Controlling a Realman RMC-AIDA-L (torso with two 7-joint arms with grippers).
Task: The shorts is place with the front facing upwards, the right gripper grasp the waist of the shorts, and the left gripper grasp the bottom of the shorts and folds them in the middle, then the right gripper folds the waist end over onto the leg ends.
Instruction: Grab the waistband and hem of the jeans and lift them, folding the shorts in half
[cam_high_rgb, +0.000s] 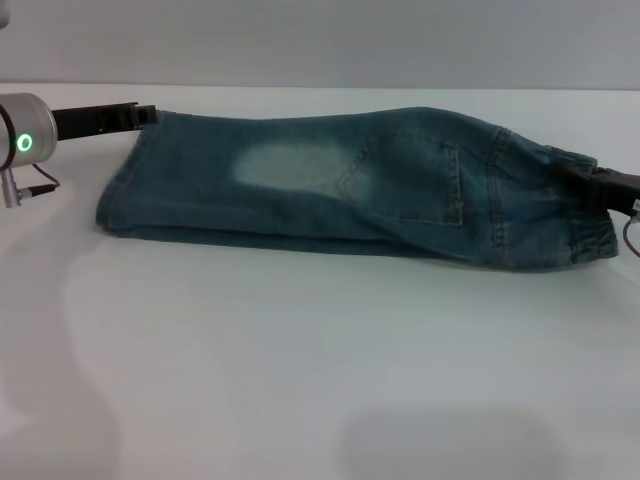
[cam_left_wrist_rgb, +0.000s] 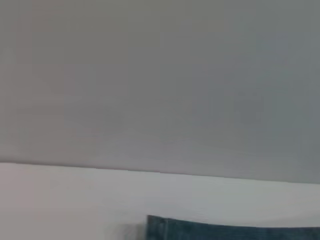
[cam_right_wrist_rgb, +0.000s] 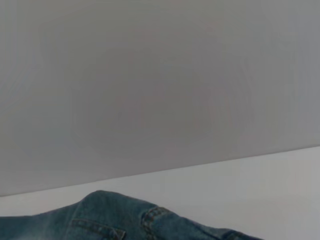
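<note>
Overhead, the shorts (cam_high_rgb: 340, 190) lie folded lengthwise across the white worktop (cam_high_rgb: 300, 380), hems left where the left tool (cam_high_rgb: 148, 114) pinches their far corner, waistband right where the right tool (cam_high_rgb: 585, 182) clamps it, while each wrist view shows only a denim edge (cam_left_wrist_rgb: 230, 231) (cam_right_wrist_rgb: 125, 220) below a grey wall.

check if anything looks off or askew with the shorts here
Mostly tidy. The shorts lie folded lengthwise on the white table, but the waist end by the right gripper is bunched. The left gripper is at the hem corner.
</note>
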